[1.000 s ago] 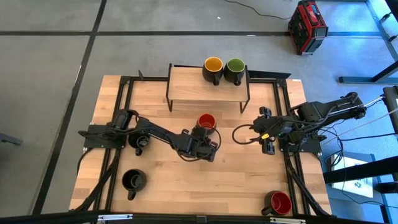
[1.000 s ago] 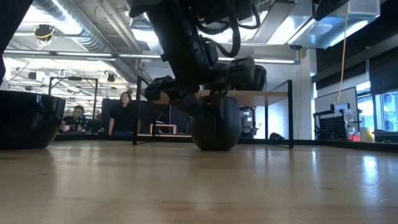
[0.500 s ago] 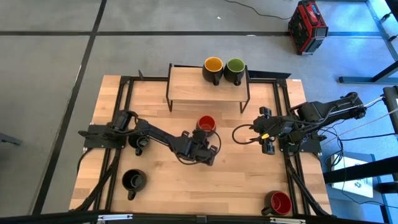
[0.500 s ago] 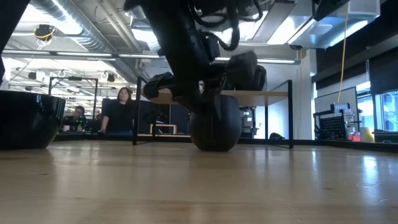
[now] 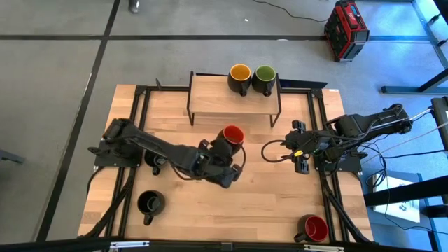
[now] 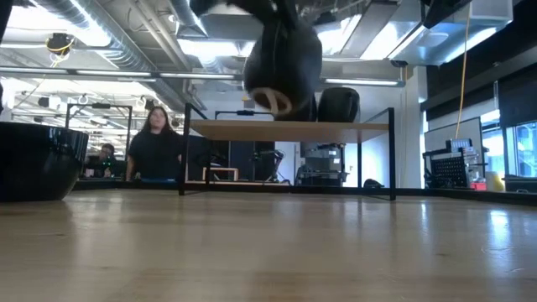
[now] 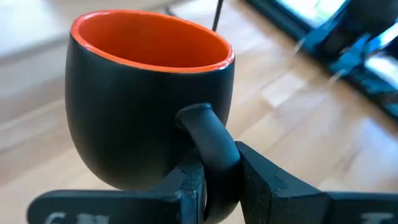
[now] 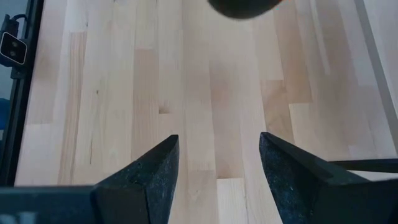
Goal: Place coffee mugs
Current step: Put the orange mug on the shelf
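Note:
A black mug with a red inside (image 5: 231,136) hangs above the table's middle, with my left gripper (image 5: 225,157) shut on it. In the low view this mug (image 6: 284,57) is high over the wood, its base ring turned toward the camera. A yellow-inside mug (image 5: 240,75) and a green-inside mug (image 5: 264,75) stand on the raised shelf (image 5: 210,98). A black mug (image 5: 150,203) stands near left, and another (image 5: 157,162) is partly under the left arm. A second red-inside mug (image 5: 313,227) stands near right. My right gripper (image 8: 217,180) waits open at the right edge. My left gripper pinches the mug's handle (image 7: 208,140) between its two fingers (image 7: 186,186), one on each side of the loop. The fingers come from the table's near-left side, slanting down. The mug is lifted clear of the table, its mouth up and slightly tilted.
The shelf's dark metal legs (image 5: 190,112) stand on the far half of the table. Black frame rails (image 5: 136,126) run along the left and right edges. A person (image 6: 155,147) moves in the room beyond. Bare wood (image 5: 273,196) lies between the arms.
My left gripper has risen from the table with the red-inside mug. The mug stood on the wood a second ago. Now it hangs well clear, above the shelf top in the low view, and it has tipped a little.

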